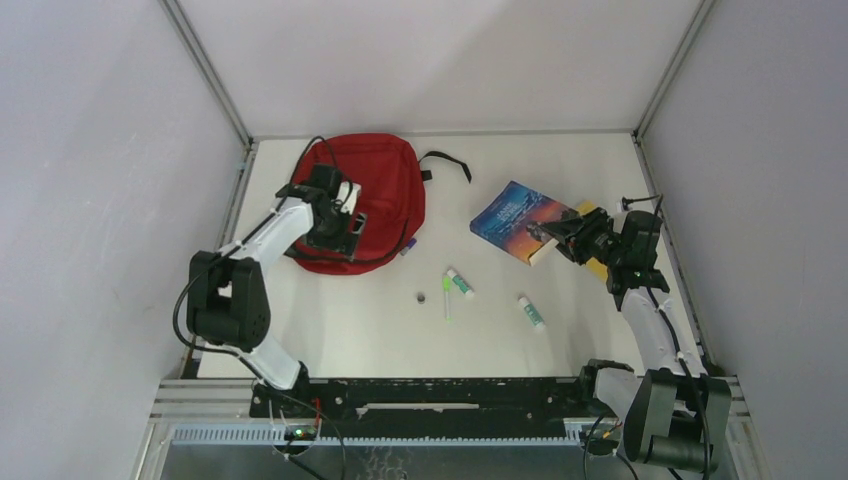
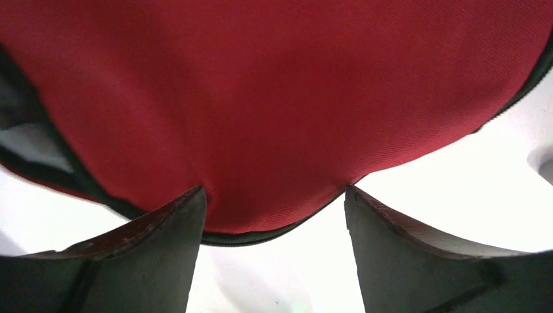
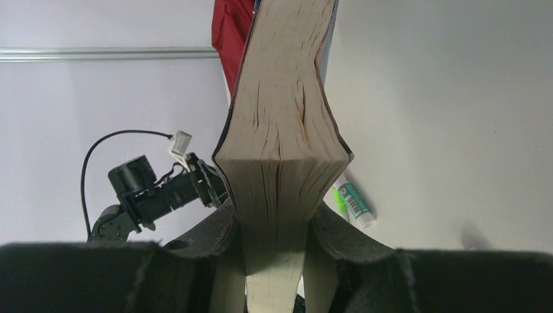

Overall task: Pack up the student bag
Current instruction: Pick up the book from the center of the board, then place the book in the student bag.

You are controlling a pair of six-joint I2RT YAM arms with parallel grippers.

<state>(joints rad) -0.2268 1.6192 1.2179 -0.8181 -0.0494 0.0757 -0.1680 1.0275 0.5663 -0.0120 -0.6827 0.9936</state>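
The student bag (image 1: 385, 180), a red backpack with black trim, lies flat at the back left of the table. My left gripper (image 1: 348, 232) hangs over its near edge, open. In the left wrist view the red fabric (image 2: 274, 98) fills the frame, and its black-trimmed edge sags between the spread fingers (image 2: 163, 254). My right gripper (image 1: 548, 235) is shut on a thick book (image 1: 515, 215) with a blue cover, raised at the right. In the right wrist view the book's page block (image 3: 280, 130) is pinched between the pads (image 3: 212, 238).
Two white-and-green glue sticks (image 1: 460, 283) (image 1: 531, 312), a green highlighter (image 1: 447, 298) and a small dark cylinder (image 1: 421, 297) lie mid-table. Something yellow (image 1: 588, 210) lies under the right arm. A black strap (image 1: 447, 162) trails from the bag. Grey walls stand on three sides.
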